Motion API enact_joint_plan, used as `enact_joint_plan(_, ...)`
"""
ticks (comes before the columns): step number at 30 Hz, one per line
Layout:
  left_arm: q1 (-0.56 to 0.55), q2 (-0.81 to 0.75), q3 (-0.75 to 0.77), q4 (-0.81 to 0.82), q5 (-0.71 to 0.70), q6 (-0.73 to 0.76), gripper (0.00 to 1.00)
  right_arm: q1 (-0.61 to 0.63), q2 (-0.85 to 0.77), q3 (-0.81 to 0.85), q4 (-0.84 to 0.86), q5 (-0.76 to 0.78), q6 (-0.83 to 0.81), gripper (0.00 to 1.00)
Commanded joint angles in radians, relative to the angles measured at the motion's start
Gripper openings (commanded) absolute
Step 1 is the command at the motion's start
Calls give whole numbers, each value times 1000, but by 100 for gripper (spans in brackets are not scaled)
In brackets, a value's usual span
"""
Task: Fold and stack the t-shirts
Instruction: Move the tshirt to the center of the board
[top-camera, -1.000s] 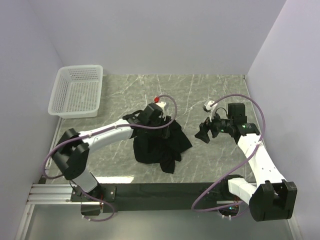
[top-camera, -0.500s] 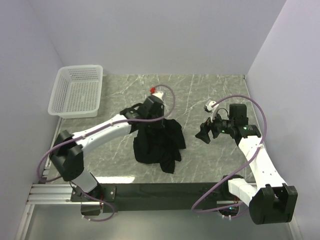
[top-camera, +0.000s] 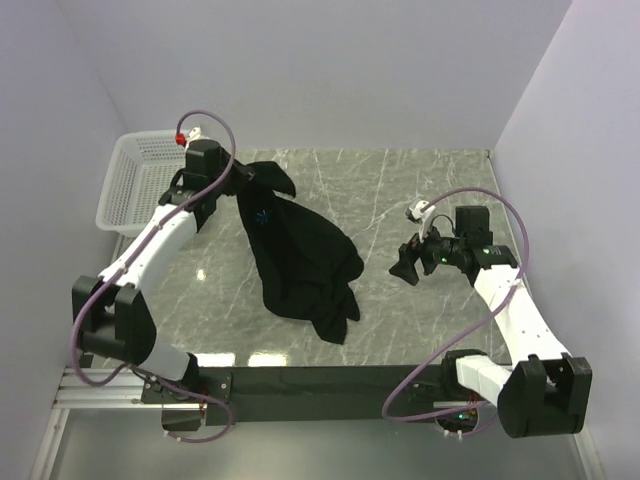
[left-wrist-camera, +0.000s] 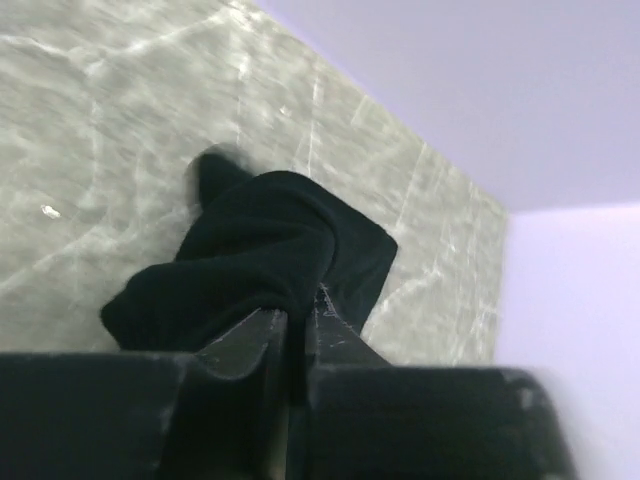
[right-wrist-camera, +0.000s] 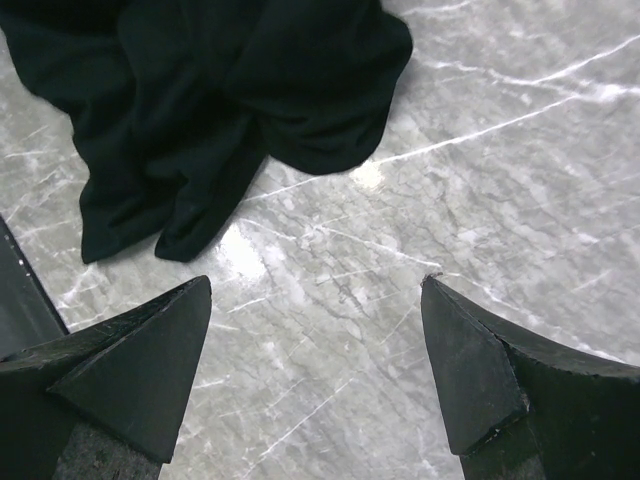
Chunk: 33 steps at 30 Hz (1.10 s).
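Left gripper (top-camera: 236, 180): jaws closed on a pinch of the black t-shirt (top-camera: 300, 265). In the left wrist view the two fingers (left-wrist-camera: 340, 335) meet with only a thin fold of cloth between them. The gripper (left-wrist-camera: 300, 325) is raised above the table (top-camera: 420, 190), toward its far-left corner.

T-shirt: a single garment, bunched rather than flat. The gripped end is lifted clear of the table. From there the cloth (left-wrist-camera: 260, 250) hangs down and to the right. Its lower bulk lies in crumpled folds around the table's centre and reaches toward the near edge.

Markings: one small light-blue logo (top-camera: 262, 215) on the hanging part, just below the grip. It is too small to make out any lettering.

Right gripper (top-camera: 408, 265): jaws spread wide, nothing between them. It hangs over bare marble toward the right edge, apart from the shirt. In its own camera, the gripper (right-wrist-camera: 315, 285) has the shirt's folds (right-wrist-camera: 220, 90) lying beyond the fingertips.

White mesh basket (top-camera: 120, 190): sits at the far-left corner, just left of the left gripper.
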Motion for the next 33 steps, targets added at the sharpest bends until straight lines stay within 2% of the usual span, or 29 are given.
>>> enact_joint_plan(1,39,58,87,8,-38,-32,27,-3,51,62,40,-33,9,91)
enact_joint_plan(3,60,82,121,-8,-49,-7,48,18,98,88,22,-38,-14,91)
enact_joint_plan(4,63,82,132,-16,-50,29,68,32,118,114,16,-29,-24,91)
enact_joint_plan(6,68,69,165,-25,-59,69,84,81,170,140,11,-10,-51,91)
enact_joint_plan(7,68,61,172,-28,-58,120,86,96,187,166,13,11,-51,91)
enact_joint_plan(10,69,1,178,-40,-18,221,88,175,250,214,14,47,-69,91)
enact_joint_plan(13,69,-89,106,-42,25,295,88,261,306,236,25,112,-103,91)
enact_joint_plan(16,68,-209,-53,-30,86,319,88,308,352,249,63,169,-109,90)
enact_joint_plan(17,68,-265,-137,-28,91,321,88,317,362,256,72,177,-100,90)
enact_joint_plan(21,68,-394,-319,-19,92,287,88,374,428,289,124,244,-58,88)
enact_joint_plan(23,68,-457,-397,-7,89,266,88,406,447,288,160,260,3,87)
enact_joint_plan(29,68,-539,-498,-27,57,212,88,446,539,323,286,332,273,85)
enact_joint_plan(33,68,-565,-548,-25,59,180,88,475,597,352,306,347,365,82)
